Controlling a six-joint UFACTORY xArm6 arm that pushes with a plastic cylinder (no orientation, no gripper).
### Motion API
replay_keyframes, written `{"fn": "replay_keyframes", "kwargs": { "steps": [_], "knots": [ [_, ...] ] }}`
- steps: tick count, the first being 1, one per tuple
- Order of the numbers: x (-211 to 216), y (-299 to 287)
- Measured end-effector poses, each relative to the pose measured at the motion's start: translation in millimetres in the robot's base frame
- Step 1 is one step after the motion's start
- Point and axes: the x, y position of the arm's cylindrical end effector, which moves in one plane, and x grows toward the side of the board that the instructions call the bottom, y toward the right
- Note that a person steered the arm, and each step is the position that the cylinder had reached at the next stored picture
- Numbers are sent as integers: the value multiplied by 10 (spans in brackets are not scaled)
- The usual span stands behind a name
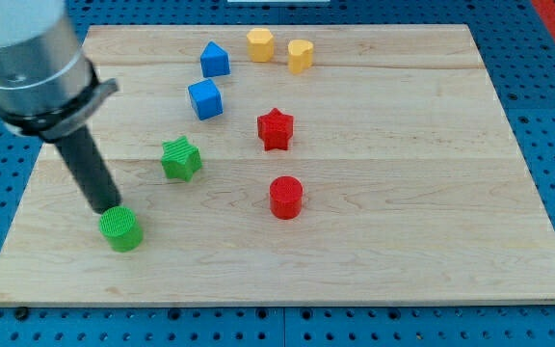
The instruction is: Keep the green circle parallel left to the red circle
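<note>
My tip ends right at the upper-left edge of the green circle, near the view's lower left of the desk; whether they touch is hard to tell. No pincer shows. The red circle sits well right, slightly higher.

Green circle upright near the board's lower-left corner; red circle upright, well right, slightly higher.
</note>
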Motion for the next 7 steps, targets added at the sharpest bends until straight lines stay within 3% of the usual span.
{"fn": "replay_keyframes", "kwargs": {
  "steps": [1, 4, 5, 7],
  "knots": [
    [130, -155],
    [385, 416],
    [660, 382],
    [338, 440]
  ]
}}
